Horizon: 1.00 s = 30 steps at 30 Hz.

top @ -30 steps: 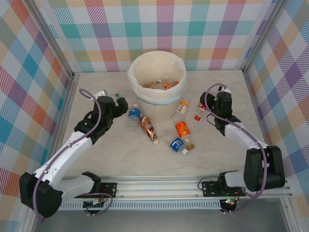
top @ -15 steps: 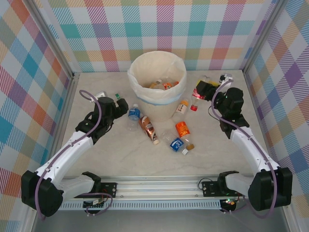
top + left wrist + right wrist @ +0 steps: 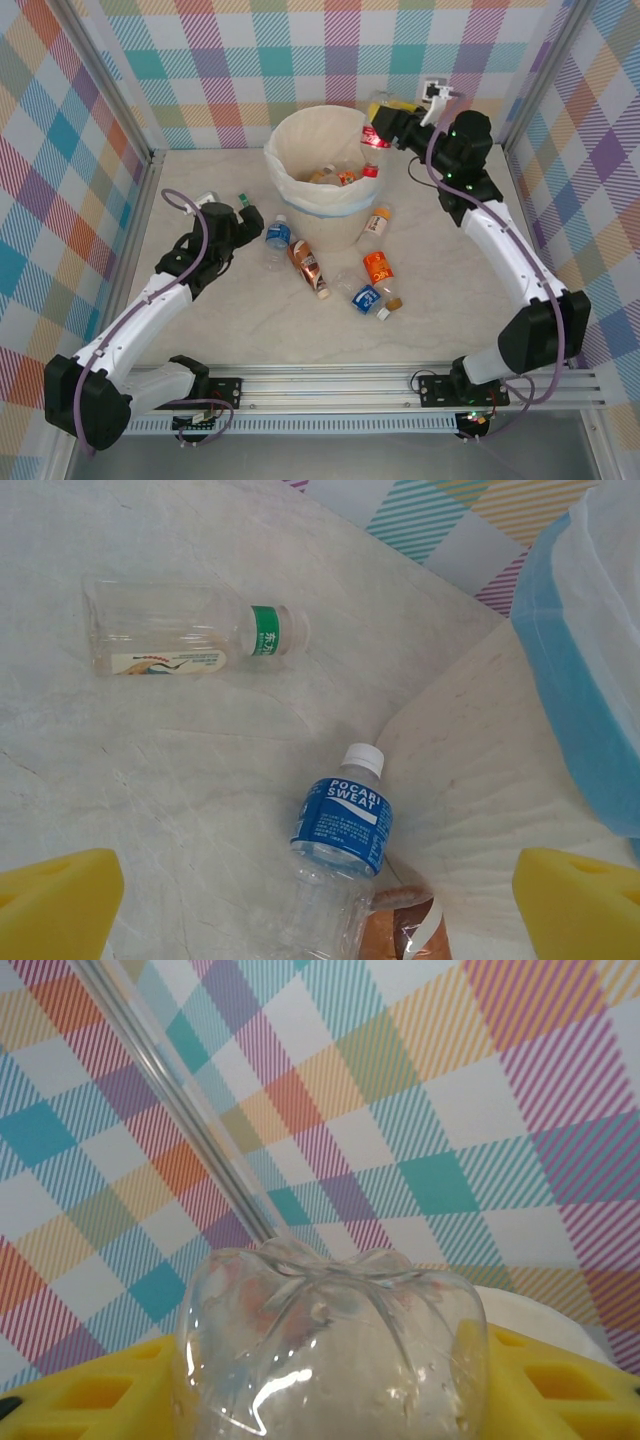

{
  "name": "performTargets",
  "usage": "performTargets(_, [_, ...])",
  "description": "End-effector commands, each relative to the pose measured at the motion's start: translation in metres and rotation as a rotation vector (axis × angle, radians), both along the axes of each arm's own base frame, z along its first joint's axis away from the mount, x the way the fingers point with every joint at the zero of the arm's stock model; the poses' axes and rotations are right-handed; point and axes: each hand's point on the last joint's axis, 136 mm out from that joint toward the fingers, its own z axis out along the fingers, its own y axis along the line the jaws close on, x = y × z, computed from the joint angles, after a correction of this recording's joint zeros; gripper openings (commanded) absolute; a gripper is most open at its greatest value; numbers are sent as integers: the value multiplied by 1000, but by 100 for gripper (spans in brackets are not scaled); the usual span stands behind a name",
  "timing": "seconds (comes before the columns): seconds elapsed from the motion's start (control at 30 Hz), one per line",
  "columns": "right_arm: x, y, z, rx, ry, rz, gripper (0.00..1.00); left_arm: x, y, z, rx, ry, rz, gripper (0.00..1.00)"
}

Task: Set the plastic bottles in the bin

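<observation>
from above, the right gripper [image 3: 378, 137] hung over the far right rim of the bin [image 3: 300, 185], jaws clamped on a red-capped bottle [image 3: 371, 158] pointing cap down, while the left gripper [image 3: 243, 214] sat low left of the bin with jaws wide and several plastic bottles [image 3: 378, 267] lay on the table [image 3: 250, 320] near the bin. in the left wrist view, yellow pads [image 3: 55, 900] stood far apart over a blue-labelled bottle [image 3: 340, 825] lying just beside the bin, with a green-capped bottle [image 3: 180, 640] farther off. in the right wrist view, the red-capped bottle's clear base sat gripped between the pads
</observation>
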Motion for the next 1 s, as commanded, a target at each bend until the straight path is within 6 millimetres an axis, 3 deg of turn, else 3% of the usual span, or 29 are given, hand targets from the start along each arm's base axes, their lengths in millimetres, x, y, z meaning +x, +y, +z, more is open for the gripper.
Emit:
performTargets(0.0, [-2,26,11,-19,-83,121,52,-4,9,4,-14,-11,22,100])
performTargets(0.23, [32,57,-10,-84,-30,153,52,-9,13,0,-14,6,28,100])
performTargets(0.5, [42,76,-49,-189,58,180,58,-11,16,-4,-14,19,34,100])
performTargets(0.63, [48,77,-63,-259,126,148,68,-10,16,-7,-18,29,33,100])
performTargets(0.73, [58,69,-76,-328,190,57,83,-9,15,-6,-23,30,29,100])
performTargets(0.97, [39,58,-59,-341,156,25,89,-5,18,-6,-6,46,29,100])
